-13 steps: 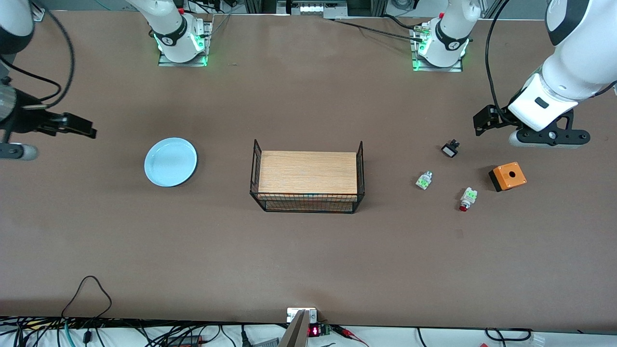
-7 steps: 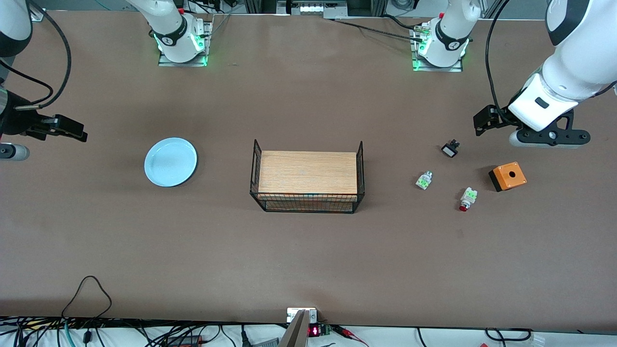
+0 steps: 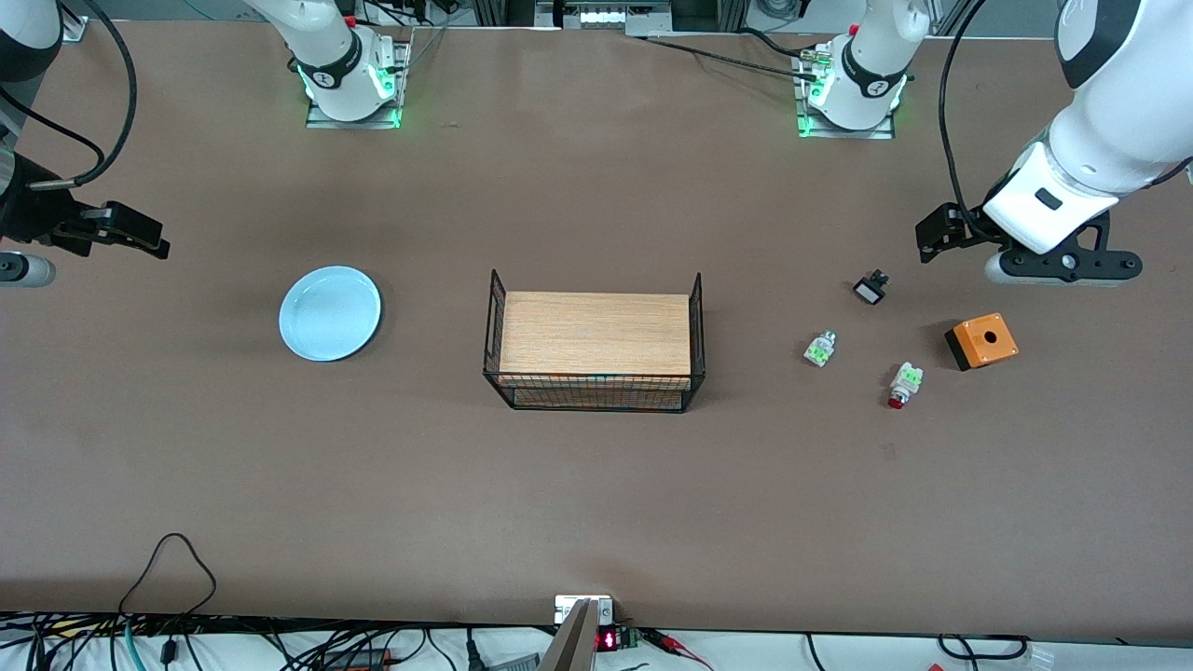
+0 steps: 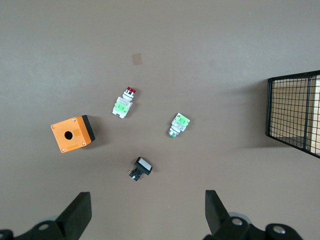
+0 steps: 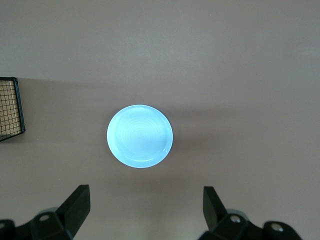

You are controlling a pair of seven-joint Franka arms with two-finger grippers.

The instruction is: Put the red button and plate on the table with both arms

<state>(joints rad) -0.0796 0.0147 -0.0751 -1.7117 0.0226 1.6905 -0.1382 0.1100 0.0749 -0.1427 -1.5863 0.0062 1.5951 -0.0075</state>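
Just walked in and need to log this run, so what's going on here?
Nothing is held right now. The left gripper hangs open over the table at the left arm's end, above the red button and the other small parts. The right gripper hangs open at the right arm's end, above the plate. Plate and button both lie on the table, with the wire basket between them.
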